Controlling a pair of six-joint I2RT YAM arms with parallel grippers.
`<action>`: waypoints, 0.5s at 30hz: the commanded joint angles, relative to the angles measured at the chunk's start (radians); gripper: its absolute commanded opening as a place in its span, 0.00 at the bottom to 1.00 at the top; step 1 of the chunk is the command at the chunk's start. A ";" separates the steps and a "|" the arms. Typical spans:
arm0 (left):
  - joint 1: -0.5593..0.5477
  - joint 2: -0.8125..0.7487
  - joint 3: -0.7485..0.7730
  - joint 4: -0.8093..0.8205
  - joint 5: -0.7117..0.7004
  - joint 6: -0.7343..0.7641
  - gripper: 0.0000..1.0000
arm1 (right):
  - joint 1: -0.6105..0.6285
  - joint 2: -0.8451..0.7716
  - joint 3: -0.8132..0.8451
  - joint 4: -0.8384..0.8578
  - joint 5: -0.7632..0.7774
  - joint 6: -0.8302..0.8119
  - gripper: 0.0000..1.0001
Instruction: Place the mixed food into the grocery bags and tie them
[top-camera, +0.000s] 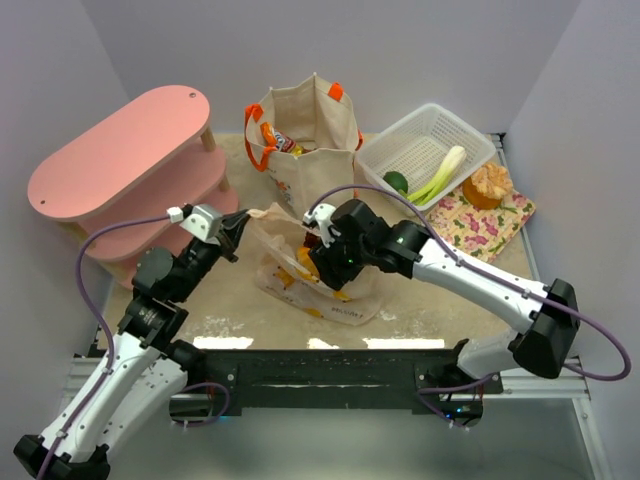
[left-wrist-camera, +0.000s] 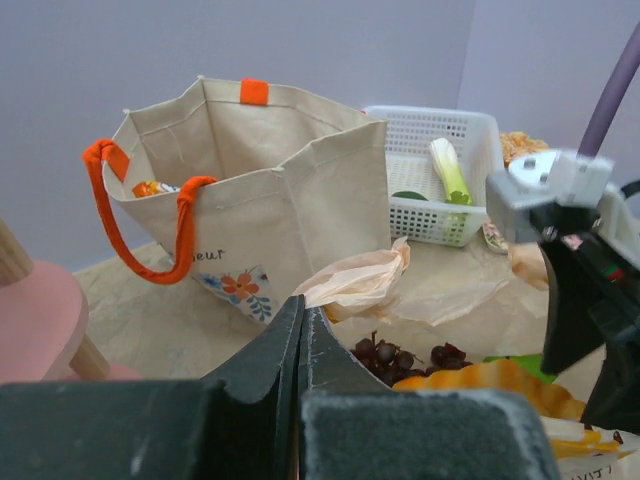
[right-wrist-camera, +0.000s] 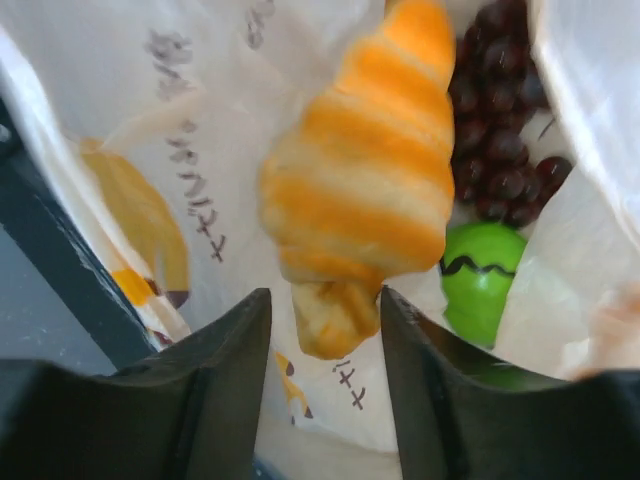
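Observation:
The peach plastic bag (top-camera: 290, 285) lies open mid-table. My left gripper (top-camera: 238, 228) is shut on its twisted edge (left-wrist-camera: 358, 281), holding it up. My right gripper (right-wrist-camera: 325, 310) reaches into the bag's mouth and stands open. The tip of a golden striped croissant (right-wrist-camera: 365, 190) lies between its fingers. Dark grapes (right-wrist-camera: 505, 110) and a green round vegetable (right-wrist-camera: 485, 275) rest beside the croissant in the bag. The beige canvas tote (top-camera: 300, 140) with orange handles stands behind, with an orange snack packet (top-camera: 275, 138) inside it. A leek (top-camera: 440, 175) lies in the white basket (top-camera: 470, 135).
A pink three-tier shelf (top-camera: 120, 150) stands at the left. A green item (top-camera: 396, 182) sits in the basket beside the leek. A bread piece (top-camera: 488, 185) rests on the floral mat (top-camera: 500, 225) at the right. Walls close in the far and right sides.

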 joint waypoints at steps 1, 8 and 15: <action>0.005 -0.017 -0.013 0.069 0.059 0.025 0.00 | 0.006 -0.113 0.166 0.024 -0.033 0.051 0.65; 0.005 -0.016 -0.014 0.083 0.122 0.025 0.00 | 0.008 -0.148 0.245 0.203 -0.085 0.062 0.71; 0.005 -0.010 -0.016 0.091 0.157 0.020 0.00 | 0.025 -0.058 0.215 0.358 -0.079 -0.144 0.68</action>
